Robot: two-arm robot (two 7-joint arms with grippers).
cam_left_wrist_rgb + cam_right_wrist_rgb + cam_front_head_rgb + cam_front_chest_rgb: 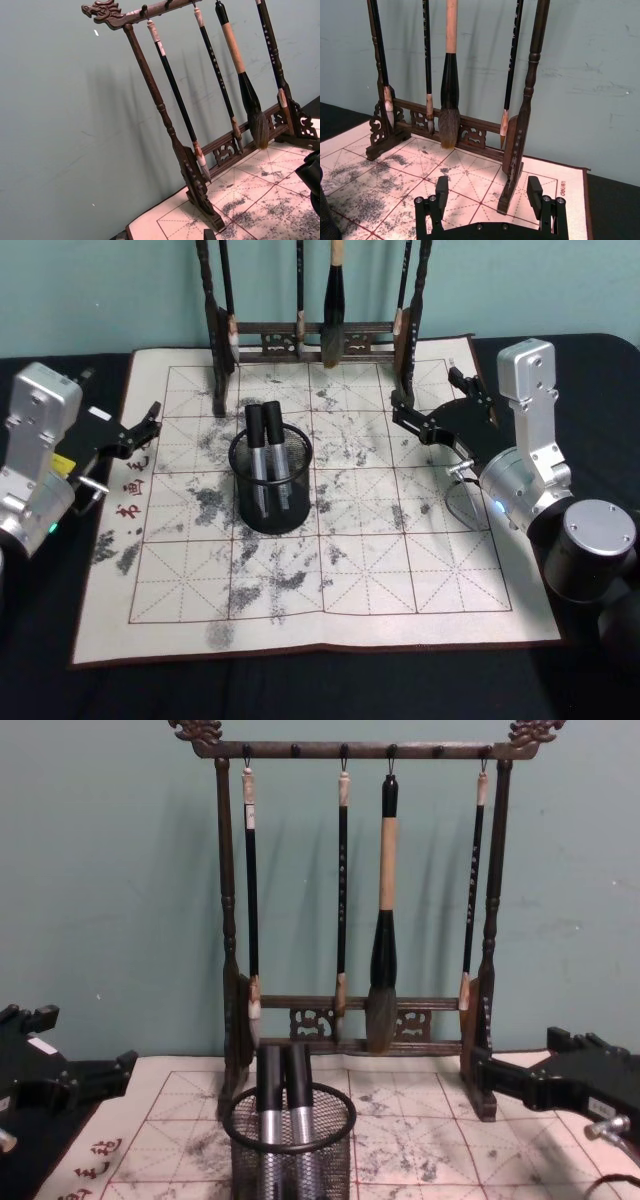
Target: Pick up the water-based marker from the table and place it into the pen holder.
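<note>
As we read the scene from largest to smallest, we meet first the ink-stained gridded mat (300, 570), then the brush rack (355, 880) at its far edge. Near the mat's middle stands the pen holder (271, 485), with two water-based markers (265, 455) already upright inside, caps up. We judge such markers light, rigid and smooth-barrelled; a hold across the mid-barrel would suit them, since the slick plastic could slip. The right gripper (489, 197) hovers low over the mat's right far corner, near the rack's foot, its jaws wide and empty. The left gripper (140, 430) rests at the mat's left edge; we cannot tell its opening.
</note>
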